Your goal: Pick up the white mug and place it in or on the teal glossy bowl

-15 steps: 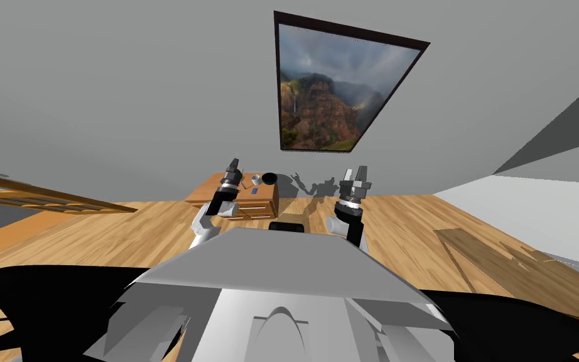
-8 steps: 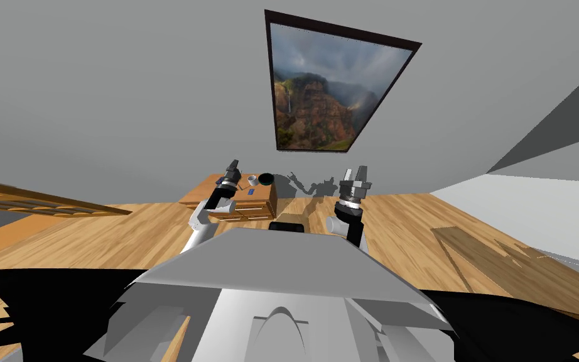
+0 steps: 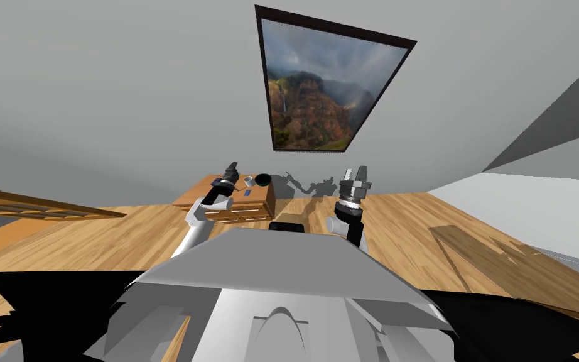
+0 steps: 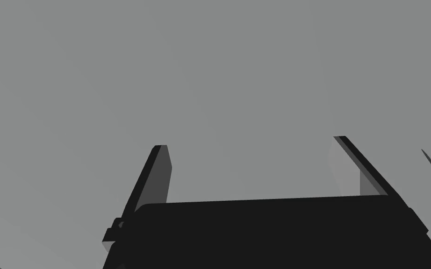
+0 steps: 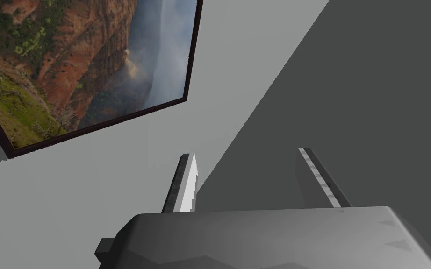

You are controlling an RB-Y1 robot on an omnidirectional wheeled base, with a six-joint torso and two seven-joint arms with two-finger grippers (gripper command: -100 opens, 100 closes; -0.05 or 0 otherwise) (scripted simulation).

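A small white mug stands on a low wooden cabinet against the grey wall, with a dark teal bowl right beside it. My left gripper is raised over the cabinet's top, just left of the mug, and its fingers stand open with nothing between them. My right gripper is held up to the right of the cabinet, away from both objects; its fingers are open and hold nothing.
A small blue object lies on the cabinet in front of the mug. A framed landscape picture hangs above. A wooden rail crosses at the far left. Wooden floor spreads to the right.
The whole head view has slid left, so I have moved; the cabinet now sits further left. My left arm has stretched out and lowered toward the cabinet top. The right arm holds its pose.
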